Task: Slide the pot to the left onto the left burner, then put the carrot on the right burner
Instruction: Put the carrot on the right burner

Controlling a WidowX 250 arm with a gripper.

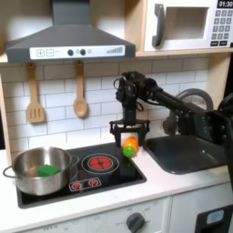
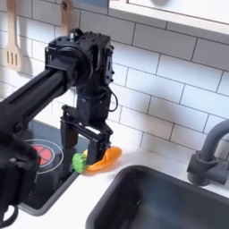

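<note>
My black gripper (image 1: 129, 138) is open over the small orange toy carrot (image 1: 131, 146), lying crosswise on the counter; the red-ringed right burner (image 1: 98, 163) lies below, toward the first exterior view's left.

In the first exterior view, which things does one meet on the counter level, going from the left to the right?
The pot with a green piece inside, then the free burner, then the carrot under the gripper, then the sink.

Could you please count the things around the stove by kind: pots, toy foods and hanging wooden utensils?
Pots: 1, the pot
Toy foods: 2, the carrot and a green piece inside the pot
Wooden utensils: 2, a spatula and a spoon
Total: 5
</note>
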